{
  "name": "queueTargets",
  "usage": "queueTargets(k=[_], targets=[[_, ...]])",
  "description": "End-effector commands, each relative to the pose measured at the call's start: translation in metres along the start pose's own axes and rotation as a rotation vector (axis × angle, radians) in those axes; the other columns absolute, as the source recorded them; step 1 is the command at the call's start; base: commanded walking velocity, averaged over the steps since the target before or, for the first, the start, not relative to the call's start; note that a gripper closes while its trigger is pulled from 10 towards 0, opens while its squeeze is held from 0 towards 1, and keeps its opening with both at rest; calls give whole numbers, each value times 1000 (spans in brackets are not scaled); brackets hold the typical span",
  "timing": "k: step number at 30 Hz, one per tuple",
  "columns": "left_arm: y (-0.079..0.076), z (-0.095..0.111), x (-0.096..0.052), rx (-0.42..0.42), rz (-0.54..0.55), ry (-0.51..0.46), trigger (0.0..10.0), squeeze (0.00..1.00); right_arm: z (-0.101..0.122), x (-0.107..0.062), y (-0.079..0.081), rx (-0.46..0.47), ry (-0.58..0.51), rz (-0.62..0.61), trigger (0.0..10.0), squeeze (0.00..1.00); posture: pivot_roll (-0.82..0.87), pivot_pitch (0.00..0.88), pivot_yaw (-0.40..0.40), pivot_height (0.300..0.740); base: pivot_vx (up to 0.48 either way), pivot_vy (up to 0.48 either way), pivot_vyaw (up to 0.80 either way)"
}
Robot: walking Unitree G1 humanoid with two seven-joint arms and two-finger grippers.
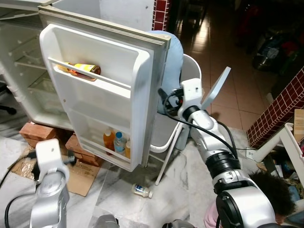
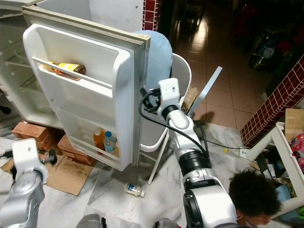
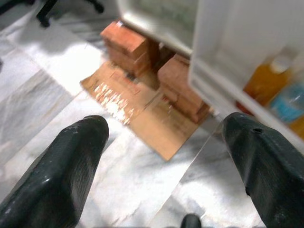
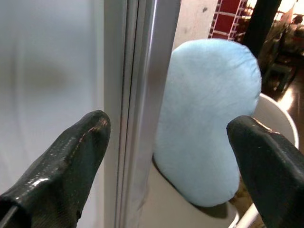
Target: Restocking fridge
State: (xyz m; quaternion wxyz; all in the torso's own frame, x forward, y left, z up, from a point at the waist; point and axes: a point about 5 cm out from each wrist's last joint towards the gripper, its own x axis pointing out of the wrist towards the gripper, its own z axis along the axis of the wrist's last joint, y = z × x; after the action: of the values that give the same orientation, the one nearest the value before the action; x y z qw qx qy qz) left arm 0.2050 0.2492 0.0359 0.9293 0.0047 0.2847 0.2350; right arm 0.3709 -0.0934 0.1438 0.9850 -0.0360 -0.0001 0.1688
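Looks maybe halfway: fridge door (image 1: 102, 90) stands open with bottles (image 1: 116, 141) shelved, one small bottle (image 1: 141, 191) is on the floor, and both right gripper (image 4: 166, 156) and left gripper (image 3: 164, 156) have their fingers apart, empty.

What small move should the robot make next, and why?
Probably lower the left gripper toward the small bottle lying on the marble floor below the open fridge door. Its fingers are open with nothing between them, and the door's bottom shelf appears to have room beside the bottles.
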Motion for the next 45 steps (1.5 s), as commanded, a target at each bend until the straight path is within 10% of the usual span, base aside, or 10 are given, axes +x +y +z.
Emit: queueTargets(k=[1,7,14,21,27,36,41,45], targets=[[-5,-5,1,-3,-73,41,10000,0,7,8,-5,-12,10,-78,10000,0,145,0,-65,740,0,0,0],[-24,-1,0,110,-224,41,10000,0,18,23,11,24,40,-106,10000,0,155,0,-68,740,0,0,0],[-24,-6,0,51,-243,74,10000,0,50,15,76,223,-118,448,10000,0,159,0,-81,740,0,0,0],[-25,-6,-1,44,-248,79,10000,0,49,-30,72,276,-136,843,10000,0,156,0,-83,740,0,0,0],[-25,-7,-1,39,-256,83,10000,0,15,-39,31,200,23,772,10000,0,149,0,-80,740,0,0,0],[-24,-6,-2,48,-257,85,10000,0,-51,-32,-44,-363,464,361,10000,0,156,0,-78,740,0,0,0],[-24,-6,-2,52,-252,86,10000,0,-16,-1,-56,-327,335,-32,10000,0,161,0,-81,740,0,0,0],[-25,-7,-2,57,-249,86,10000,0,26,24,-33,-159,121,-126,10000,0,166,0,-84,740,0,0,0]])
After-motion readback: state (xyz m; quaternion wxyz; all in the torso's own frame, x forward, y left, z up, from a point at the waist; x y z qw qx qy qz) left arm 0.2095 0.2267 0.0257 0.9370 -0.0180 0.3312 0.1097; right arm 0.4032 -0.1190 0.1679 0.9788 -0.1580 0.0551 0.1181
